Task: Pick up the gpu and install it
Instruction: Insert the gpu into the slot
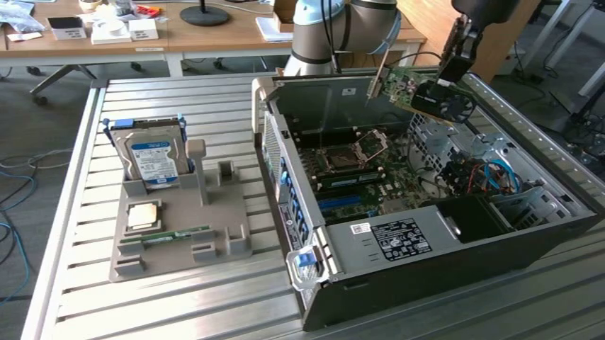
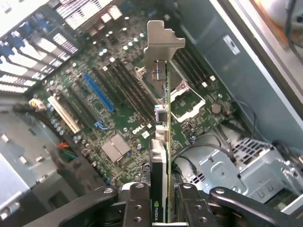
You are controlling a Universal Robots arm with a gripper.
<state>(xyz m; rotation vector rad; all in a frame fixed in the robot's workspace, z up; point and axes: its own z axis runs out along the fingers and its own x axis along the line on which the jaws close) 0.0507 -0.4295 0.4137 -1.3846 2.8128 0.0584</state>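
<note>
- Table (image 1: 189, 297), toward its left edge: grey holder (image 1: 222, 241) w/ hard drive (image 1: 153, 159) standing upright at holder's back edge. A square chip (image 1: 142, 214) lies flat in front of the drive, and a mem stick (image 1: 175, 234) lies flat nearer holder's front edge.
- Mid-to-right of table: open case (image 1: 454, 262) on its side, board (image 1: 378, 177) facing up. Bare socket (image 1: 356, 150) sits toward case's back wall, PSU (image 1: 402, 237) at its front edge.
- Arm (image 1: 331, 28) stands behind case's back wall.
- gpu (image 1: 437, 99) hangs in the air above case's back right corner, tilted, fan face showing, well apart from board.
- Gripper (image 1: 451, 74) reaches down from above; jaws partway closed and clamped on gpu.
- Wrist view: gpu (image 2: 164, 142) seen edge-on, w/ fingers (image 2: 137, 203) pressed on both faces. Its metal bracket (image 2: 161, 42) is at the far end, toward board. Blue slot (image 2: 99, 92) lies off to one side of the card; gpu touches no slot.
</note>
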